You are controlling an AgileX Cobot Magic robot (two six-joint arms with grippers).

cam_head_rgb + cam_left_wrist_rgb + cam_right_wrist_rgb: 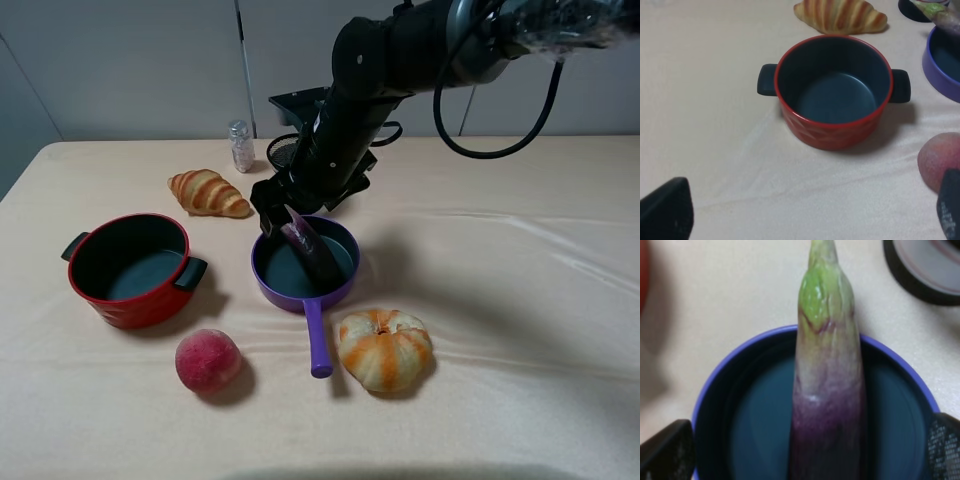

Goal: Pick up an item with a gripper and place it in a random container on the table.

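The dark purple eggplant (311,252) lies in the purple frying pan (262,280), its greenish stem end leaning over the far rim. In the right wrist view the eggplant (827,390) runs up the middle of the pan (740,415). My right gripper (276,216) hangs over the pan's far rim, open; its fingers stand wide on either side of the eggplant without touching it (805,452). My left gripper (807,215) is open and empty above the cloth-covered table (520,300), short of the red pot. It does not show in the exterior view.
A red two-handled pot (130,268) (832,90) stands left of the pan. A peach (208,362) and a striped pumpkin (385,348) lie in front. A croissant (208,193), a small shaker (241,146) and a black mesh cup (283,150) sit behind.
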